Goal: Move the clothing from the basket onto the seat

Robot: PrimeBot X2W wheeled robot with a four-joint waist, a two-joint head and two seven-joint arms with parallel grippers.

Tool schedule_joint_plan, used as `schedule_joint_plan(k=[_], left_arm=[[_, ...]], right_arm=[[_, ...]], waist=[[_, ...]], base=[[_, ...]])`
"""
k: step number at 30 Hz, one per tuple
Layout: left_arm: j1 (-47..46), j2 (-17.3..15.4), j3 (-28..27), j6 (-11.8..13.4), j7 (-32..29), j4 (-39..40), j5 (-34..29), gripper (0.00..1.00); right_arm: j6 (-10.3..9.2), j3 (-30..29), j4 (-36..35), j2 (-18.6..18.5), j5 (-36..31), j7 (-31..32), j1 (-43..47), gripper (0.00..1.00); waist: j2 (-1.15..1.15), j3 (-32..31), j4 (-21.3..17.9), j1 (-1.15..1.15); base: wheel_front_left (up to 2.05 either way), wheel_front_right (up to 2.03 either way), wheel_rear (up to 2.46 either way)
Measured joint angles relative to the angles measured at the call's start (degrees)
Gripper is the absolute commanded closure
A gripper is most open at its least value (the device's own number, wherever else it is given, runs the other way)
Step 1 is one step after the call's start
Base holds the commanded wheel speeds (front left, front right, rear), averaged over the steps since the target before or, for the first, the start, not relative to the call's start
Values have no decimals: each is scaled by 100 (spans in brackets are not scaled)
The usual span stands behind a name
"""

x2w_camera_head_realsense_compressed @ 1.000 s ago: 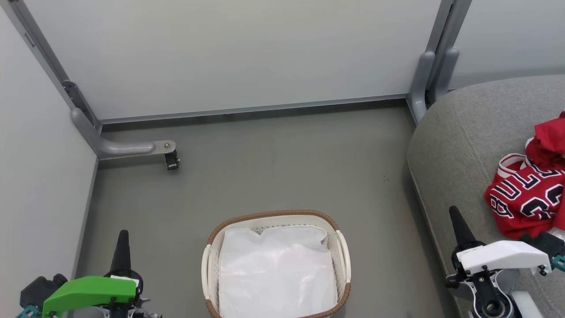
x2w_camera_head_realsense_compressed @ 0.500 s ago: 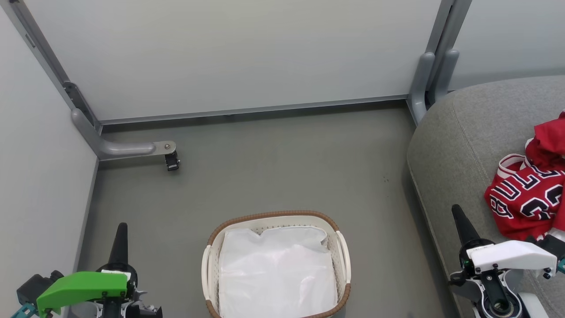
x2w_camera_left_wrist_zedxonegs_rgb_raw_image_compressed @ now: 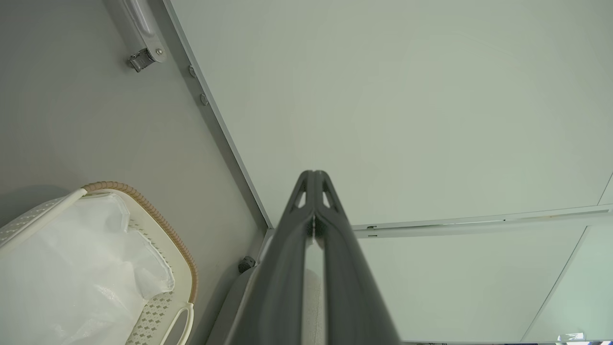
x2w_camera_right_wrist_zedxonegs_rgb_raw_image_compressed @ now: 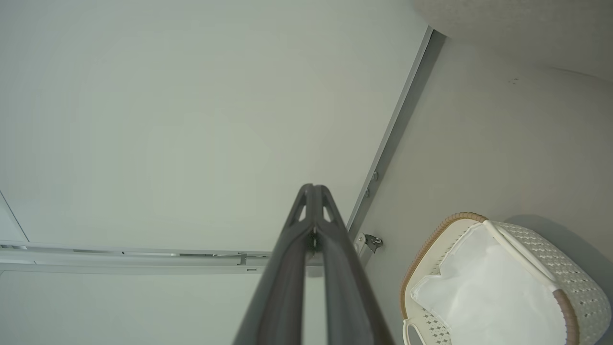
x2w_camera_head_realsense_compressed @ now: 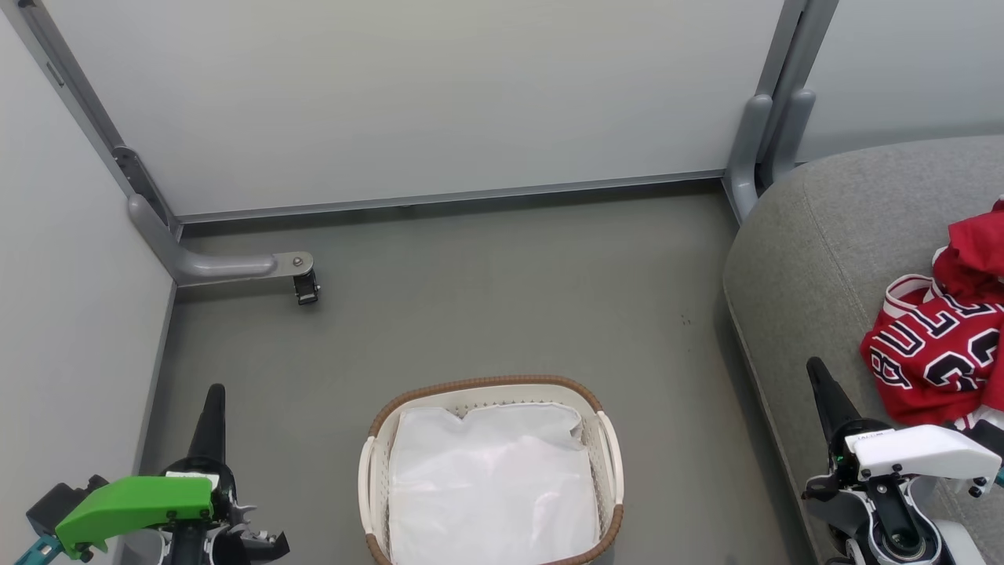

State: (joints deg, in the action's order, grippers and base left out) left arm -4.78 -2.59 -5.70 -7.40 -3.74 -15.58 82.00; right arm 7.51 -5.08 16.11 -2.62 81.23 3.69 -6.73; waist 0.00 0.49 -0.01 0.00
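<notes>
left gripper (x2w_camera_head_realsense_compressed: 215,396) fingers pressed together | right gripper (x2w_camera_head_realsense_compressed: 819,372) fingers pressed together | clothing (x2w_camera_head_realsense_compressed: 933,353) lies on seat (x2w_camera_head_realsense_compressed: 816,235) | basket (x2w_camera_head_realsense_compressed: 486,384) on floor (x2w_camera_head_realsense_compressed: 471,298) holds white liner (x2w_camera_head_realsense_compressed: 490,479)

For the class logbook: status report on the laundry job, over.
Left gripper shut, right gripper shut, both empty. Clothing lies on seat. Basket holds white liner, no red. Nothing blocking.
</notes>
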Motion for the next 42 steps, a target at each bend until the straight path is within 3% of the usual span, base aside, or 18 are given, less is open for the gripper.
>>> schedule_joint_plan(k=[26, 42], left_arm=[[-96, -8, -77, 0, -276, 153, 1022, 100], [-111, -8, -79, 0, -279, 159, 1032, 100]], right_arm=[[0, -144, -201, -8, 1090, 286, 21, 100], [-1, -147, -209, -8, 1107, 286, 22, 100]], waist=[[0, -31, 1, 0], [0, -31, 1, 0]], base=[[0, 0, 0], [0, 0, 0]])
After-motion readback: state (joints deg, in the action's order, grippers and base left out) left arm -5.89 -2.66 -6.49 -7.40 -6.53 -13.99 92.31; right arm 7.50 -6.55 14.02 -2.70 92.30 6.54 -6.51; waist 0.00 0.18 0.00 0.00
